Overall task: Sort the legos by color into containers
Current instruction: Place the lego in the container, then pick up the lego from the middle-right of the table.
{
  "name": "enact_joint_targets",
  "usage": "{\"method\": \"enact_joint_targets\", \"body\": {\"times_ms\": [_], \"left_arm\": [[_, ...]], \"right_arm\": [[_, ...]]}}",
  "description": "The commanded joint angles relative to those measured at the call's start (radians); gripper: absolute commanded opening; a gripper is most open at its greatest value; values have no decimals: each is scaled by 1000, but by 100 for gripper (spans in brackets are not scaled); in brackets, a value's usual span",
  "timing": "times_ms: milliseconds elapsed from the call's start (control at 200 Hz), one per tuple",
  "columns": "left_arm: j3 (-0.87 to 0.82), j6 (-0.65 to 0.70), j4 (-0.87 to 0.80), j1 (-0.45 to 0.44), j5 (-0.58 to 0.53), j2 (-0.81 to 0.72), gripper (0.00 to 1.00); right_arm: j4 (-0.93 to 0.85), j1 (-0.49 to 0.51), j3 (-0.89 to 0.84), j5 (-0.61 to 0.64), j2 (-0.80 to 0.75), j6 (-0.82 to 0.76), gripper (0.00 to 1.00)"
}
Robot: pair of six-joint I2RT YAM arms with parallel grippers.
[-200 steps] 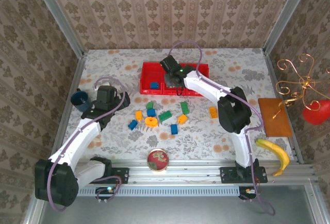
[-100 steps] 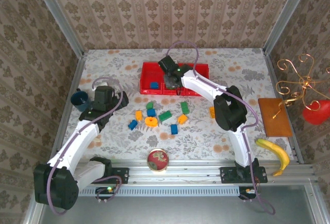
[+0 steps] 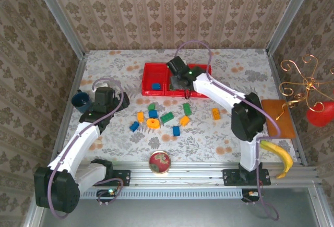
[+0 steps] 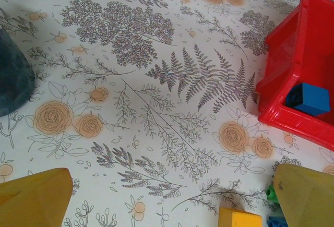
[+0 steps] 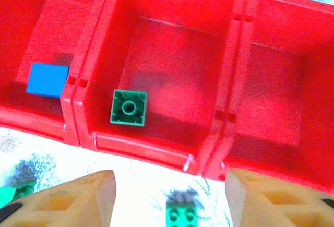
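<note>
The red tray (image 3: 145, 70) lies at the back centre of the table. My right gripper (image 3: 180, 81) hovers over its front edge, open and holding nothing. In the right wrist view the tray (image 5: 146, 147) holds a blue block (image 5: 47, 79) in its left compartment and an upturned green block (image 5: 128, 107) in the middle one. A green lego (image 5: 181, 215) lies on the table below the right gripper (image 5: 168, 198). Several loose legos lie in front of the tray, among them an orange ring (image 3: 153, 123). My left gripper (image 3: 108, 100) stands open at the left, above bare cloth (image 4: 169, 201).
A dark blue cup (image 3: 80, 99) stands just left of my left gripper, seen also as the cup (image 4: 13, 75) in the left wrist view. A round red-rimmed dish (image 3: 159, 162) sits at the near edge. A banana (image 3: 279, 156), wooden board (image 3: 277, 117) and wire ornament (image 3: 305, 88) are on the right.
My right gripper has opened over the tray's middle compartment, where the green block now lies. Its elbow has swung to the right. The left arm has hardly moved.
</note>
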Motion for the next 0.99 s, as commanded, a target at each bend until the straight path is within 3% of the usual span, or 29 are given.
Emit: {"method": "enact_joint_targets", "body": {"times_ms": [0,340,520,675,990], "left_arm": [[1,23,-14,8,15,-14,100],[-4,22,-3,11,25,-6,100],[-1,18,3,12,32,6,100],[3,17,2,12,38,11,100],[1,11,-4,12,44,12,100]], "right_arm": [[-11,4,-90,31,-98,58,61],[-104,-54,-411,34,-341,162,68],[-98,-130,-547,-46,-416,178,72],[-62,-206,-618,-149,-424,166,75],[-53,-286,-613,-170,-314,109,78]]}}
